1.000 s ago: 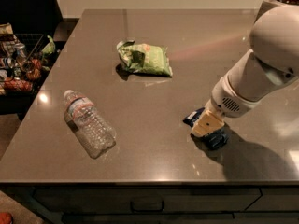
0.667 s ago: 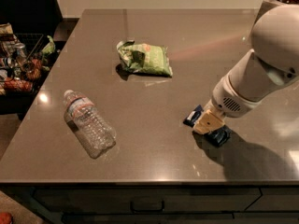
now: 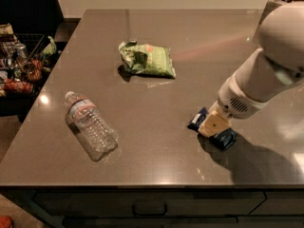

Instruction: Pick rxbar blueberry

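End effector (image 3: 213, 125): down at the bench (image 3: 156, 146), directly over the snack bar (image 3: 226, 139), placed for a top grasp; gripper shut.
Snack bar: flat underneath, both ends protruding.
Bottle (image 3: 90, 131), green bag (image 3: 147, 59): well apart from the end effector.

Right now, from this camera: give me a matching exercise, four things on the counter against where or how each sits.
Things:
1. water bottle
2. green snack bag
3. rxbar blueberry
4. gripper

Places or states:
A. right front, middle hidden, dark blue ends showing
B. left front of the counter, lying on its side
C. low over the dark blue wrapper
D. back middle, crumpled

Pairs: 1-B, 2-D, 3-A, 4-C
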{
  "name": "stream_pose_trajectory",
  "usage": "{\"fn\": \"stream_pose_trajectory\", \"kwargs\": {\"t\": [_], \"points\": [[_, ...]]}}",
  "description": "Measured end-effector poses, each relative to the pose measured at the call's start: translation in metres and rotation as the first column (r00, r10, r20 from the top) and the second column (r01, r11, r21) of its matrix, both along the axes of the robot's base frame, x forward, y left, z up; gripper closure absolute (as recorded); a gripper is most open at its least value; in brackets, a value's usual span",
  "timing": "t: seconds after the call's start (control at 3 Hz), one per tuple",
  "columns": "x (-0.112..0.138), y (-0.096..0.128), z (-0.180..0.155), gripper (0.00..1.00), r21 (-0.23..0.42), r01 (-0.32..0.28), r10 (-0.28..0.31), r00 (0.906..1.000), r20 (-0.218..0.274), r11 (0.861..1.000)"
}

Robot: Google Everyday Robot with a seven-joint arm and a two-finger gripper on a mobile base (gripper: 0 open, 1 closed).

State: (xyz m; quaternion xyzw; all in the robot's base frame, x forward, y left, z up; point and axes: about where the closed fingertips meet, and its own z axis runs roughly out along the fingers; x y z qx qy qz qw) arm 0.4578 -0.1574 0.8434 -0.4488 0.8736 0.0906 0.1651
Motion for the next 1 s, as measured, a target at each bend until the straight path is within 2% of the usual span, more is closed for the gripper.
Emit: {"fn": "stream_pose_trajectory", "kwargs": {"t": [0.33, 0.67, 1.0], "points": [[0.004, -0.009, 0.045, 1.00, 0.083, -0.004, -0.001, 0.9981, 0.062, 0.997], [0.014, -0.021, 0.117, 1.00, 0.187, -0.043, 0.014, 0.9876, 0.157, 0.981], [0.015, -0.021, 0.121, 1.00, 0.189, -0.045, 0.014, 0.9866, 0.162, 0.981]]}}
